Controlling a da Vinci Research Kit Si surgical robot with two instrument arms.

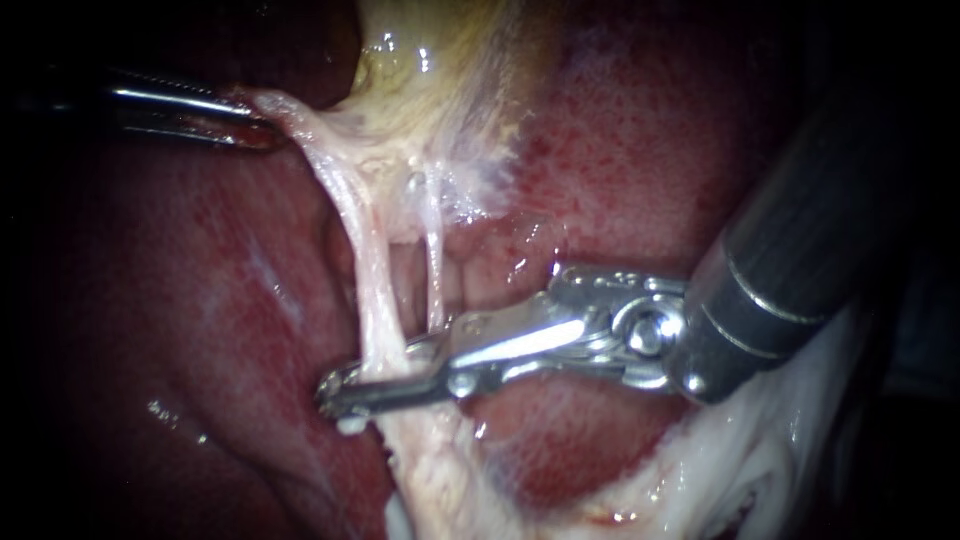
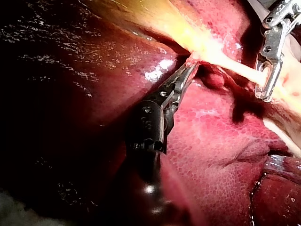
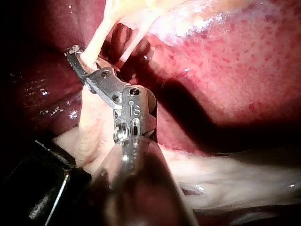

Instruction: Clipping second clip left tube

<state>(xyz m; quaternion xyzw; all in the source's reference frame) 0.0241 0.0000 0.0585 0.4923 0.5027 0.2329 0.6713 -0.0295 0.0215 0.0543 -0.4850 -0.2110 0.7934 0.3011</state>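
Observation:
The left tube (image 1: 365,270) is a pale cord that runs down from the yellowish gallbladder (image 1: 420,60). A thinner right tube (image 1: 436,270) hangs beside it. My right instrument (image 1: 345,390) reaches in from the right, and its long metal jaws are shut across the left tube low down. The right wrist view shows the same grip, the right instrument (image 3: 75,54) holding the left tube (image 3: 96,40). My left instrument (image 1: 255,125) at upper left is shut on pale tissue beside the gallbladder and pulls it taut. The left wrist view also shows the left instrument (image 2: 186,73) holding that tissue.
Red liver (image 1: 620,180) lies behind and on both sides of the tubes. White fatty tissue (image 1: 740,460) spreads under the right instrument's shaft. A small white bit (image 1: 350,425) sits just below the right jaws; I cannot tell what it is.

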